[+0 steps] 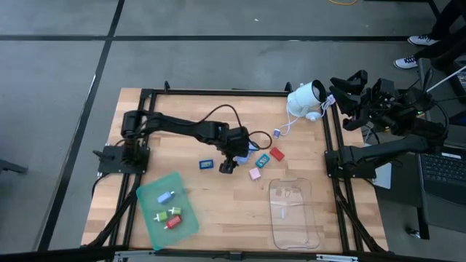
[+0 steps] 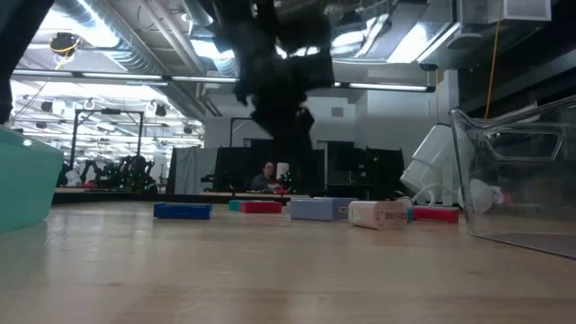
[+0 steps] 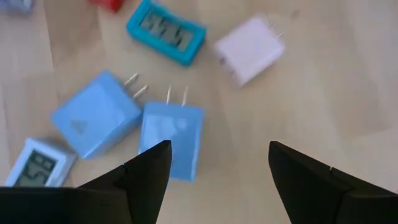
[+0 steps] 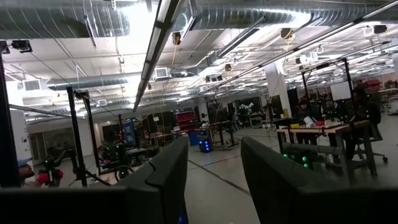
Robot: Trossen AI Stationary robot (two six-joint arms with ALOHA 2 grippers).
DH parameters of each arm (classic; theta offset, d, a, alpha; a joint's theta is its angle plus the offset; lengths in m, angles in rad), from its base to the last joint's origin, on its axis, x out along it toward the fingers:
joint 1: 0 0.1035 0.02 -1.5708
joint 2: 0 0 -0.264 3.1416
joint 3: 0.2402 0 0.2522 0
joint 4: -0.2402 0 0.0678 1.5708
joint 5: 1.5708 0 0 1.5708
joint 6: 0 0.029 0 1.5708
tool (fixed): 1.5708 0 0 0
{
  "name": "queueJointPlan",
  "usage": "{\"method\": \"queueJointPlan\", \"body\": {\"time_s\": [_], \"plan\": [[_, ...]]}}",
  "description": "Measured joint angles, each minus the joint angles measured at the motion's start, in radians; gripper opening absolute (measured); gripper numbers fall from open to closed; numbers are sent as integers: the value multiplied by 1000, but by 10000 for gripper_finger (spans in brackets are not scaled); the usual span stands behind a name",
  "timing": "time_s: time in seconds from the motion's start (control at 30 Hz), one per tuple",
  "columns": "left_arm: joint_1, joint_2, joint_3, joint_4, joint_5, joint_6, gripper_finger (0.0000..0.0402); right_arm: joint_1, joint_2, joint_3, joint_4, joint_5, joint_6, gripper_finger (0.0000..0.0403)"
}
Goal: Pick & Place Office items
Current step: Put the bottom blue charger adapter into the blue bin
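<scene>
We are hovering the left claw [image 3: 214, 180] over the middle of the tabletop [image 1: 233, 218], its fingers standing wide and holding nothing; just beneath it two light blue plug adapters [image 3: 171, 140] are lying side by side and touching, with a teal clock piece [image 3: 165, 31], a pale pink adapter [image 3: 249, 48] and a white clock piece [image 3: 34, 163] scattered close around. We are judging these pieces light, hard and smooth-sided, likely to skid on the wood; the flat long faces of the body look best for a hold, the metal prongs worst. Because the two blue ones are touching, one finger has little room between them, so a nudge could push the neighbour. Four pieces are already lying in the green tray [image 1: 166, 209] near the front left corner; the clear tray [image 1: 293, 211] is sitting toward the front right, and the path between is looking open. The right claw [image 4: 214, 180] is waiting beyond the right edge, raised, fingers partly apart and empty.
</scene>
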Motion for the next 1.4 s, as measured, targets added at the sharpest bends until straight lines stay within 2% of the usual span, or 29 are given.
{"method": "queueJointPlan", "body": {"time_s": [0.43,0.63,0.93,1.17,1.4], "plan": [[56,19,0,12,-53,80,273,0,3,0,10,0,0,155],[84,30,0,26,-4,89,272,0,4,0,13,0,3,155],[72,115,0,31,9,69,273,0,8,0,13,0,4,155],[67,116,0,65,13,63,269,0,8,0,13,5,7,155],[66,161,2,74,54,-39,255,0,8,0,13,8,7,155]]}}
